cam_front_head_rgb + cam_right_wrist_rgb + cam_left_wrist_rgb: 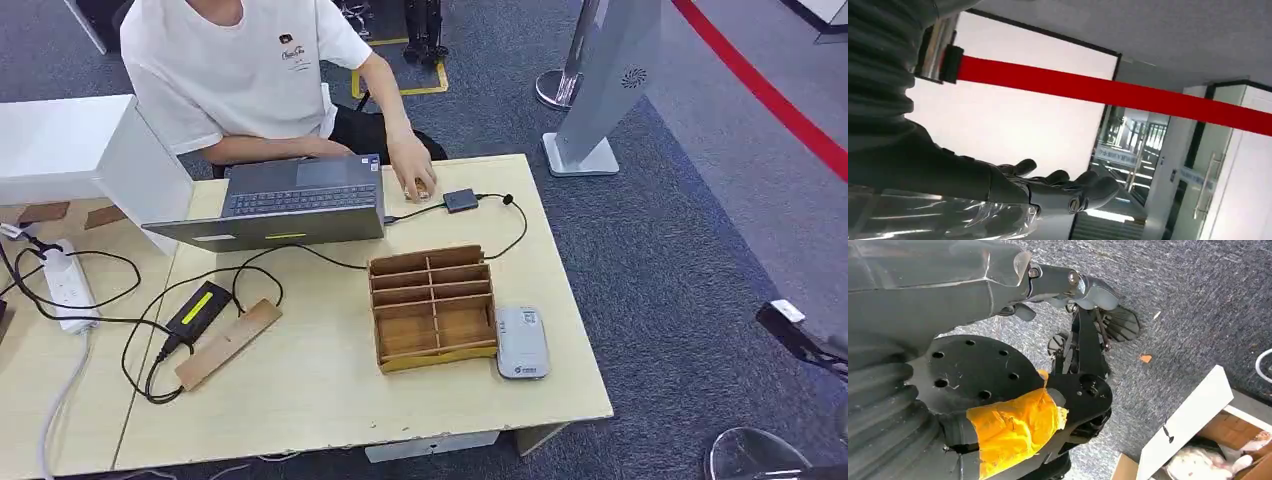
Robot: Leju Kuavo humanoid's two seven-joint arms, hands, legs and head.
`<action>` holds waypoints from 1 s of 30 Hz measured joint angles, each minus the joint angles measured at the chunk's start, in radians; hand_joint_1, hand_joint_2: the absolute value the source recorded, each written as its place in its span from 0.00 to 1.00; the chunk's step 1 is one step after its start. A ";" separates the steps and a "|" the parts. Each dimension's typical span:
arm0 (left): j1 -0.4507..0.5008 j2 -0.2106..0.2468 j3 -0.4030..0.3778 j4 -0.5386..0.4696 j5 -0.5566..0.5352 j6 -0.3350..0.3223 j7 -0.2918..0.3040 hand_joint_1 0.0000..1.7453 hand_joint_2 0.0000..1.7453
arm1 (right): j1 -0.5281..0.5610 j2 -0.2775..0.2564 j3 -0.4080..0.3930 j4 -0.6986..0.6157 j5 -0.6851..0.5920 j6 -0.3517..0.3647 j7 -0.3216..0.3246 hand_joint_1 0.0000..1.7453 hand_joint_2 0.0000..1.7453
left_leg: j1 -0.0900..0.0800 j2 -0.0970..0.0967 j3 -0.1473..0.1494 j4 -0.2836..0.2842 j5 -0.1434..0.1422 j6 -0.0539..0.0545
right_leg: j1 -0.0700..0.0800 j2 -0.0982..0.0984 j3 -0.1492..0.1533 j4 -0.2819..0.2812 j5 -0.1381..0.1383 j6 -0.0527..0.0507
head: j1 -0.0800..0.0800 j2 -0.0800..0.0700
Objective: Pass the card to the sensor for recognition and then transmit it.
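Okay: right hand (1063, 192) raised off table at 3 o'clock, fingers extended, apart, holding nothing. Left hand (1088, 295) hung over grey carpet, open. Grey-white card sensor (522, 342) lay on pale wooden table (320, 390), touching slotted wooden card box (432, 307) at its 3 o'clock. Card itself not discernible. Person's hand (412, 178) rested by grey laptop (290, 203), 12 o'clock.

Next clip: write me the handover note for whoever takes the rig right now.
Right hand: open, holds nothing, off to the side of the table.
Left hand: hangs over the floor; open.
Box is mid-table, with the reader beside it.
Card: cannot tell if one lies in the box.
Done: nothing evident.
Left: take card, present to reader, pass it on.
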 joint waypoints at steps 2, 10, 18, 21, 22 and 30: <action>-0.001 -0.002 0.009 0.000 0.000 0.004 0.002 0.00 0.00 | 0.022 0.003 -0.029 0.013 -0.004 0.024 0.020 0.00 1.00 | 0.000 -0.001 0.001 0.000 0.000 0.000 | 0.000 -0.001 0.001 0.000 0.000 0.000 | 0.000 0.000; 0.010 -0.023 0.297 -0.014 -0.478 0.043 0.068 0.00 1.00 | 0.142 0.063 0.123 0.239 -0.585 -0.116 0.002 0.00 1.00 | 0.002 -0.005 0.001 -0.001 -0.001 -0.001 | 0.002 -0.005 0.004 0.000 -0.003 0.000 | 0.001 0.000; 0.024 -0.045 0.496 -0.014 -0.489 0.059 0.087 0.00 1.00 | 0.227 0.196 0.392 0.348 -0.862 -0.058 0.014 0.00 1.00 | 0.003 0.001 0.005 -0.003 -0.003 -0.003 | 0.003 0.002 0.004 0.000 -0.004 -0.002 | 0.000 0.000; 0.026 -0.052 0.522 -0.014 -0.486 0.061 0.093 0.00 1.00 | 0.249 0.258 0.438 0.368 -0.839 -0.035 0.022 0.00 1.00 | 0.002 0.001 0.005 -0.003 -0.003 -0.003 | 0.002 0.001 0.004 0.000 -0.005 -0.003 | 0.000 0.000; 0.027 -0.053 0.529 -0.014 -0.485 0.062 0.094 0.00 1.00 | 0.252 0.275 0.443 0.374 -0.834 -0.026 0.025 0.00 1.00 | 0.003 0.001 0.006 -0.003 -0.003 -0.003 | 0.003 0.002 0.004 0.001 -0.005 -0.003 | 0.000 0.000; 0.027 -0.060 0.549 -0.014 -0.486 0.068 0.103 0.00 1.00 | 0.274 0.430 0.477 0.389 -0.829 0.092 0.058 0.00 1.00 | 0.004 0.004 0.006 -0.003 -0.003 -0.003 | 0.004 0.003 0.004 0.001 -0.005 -0.004 | 0.000 0.000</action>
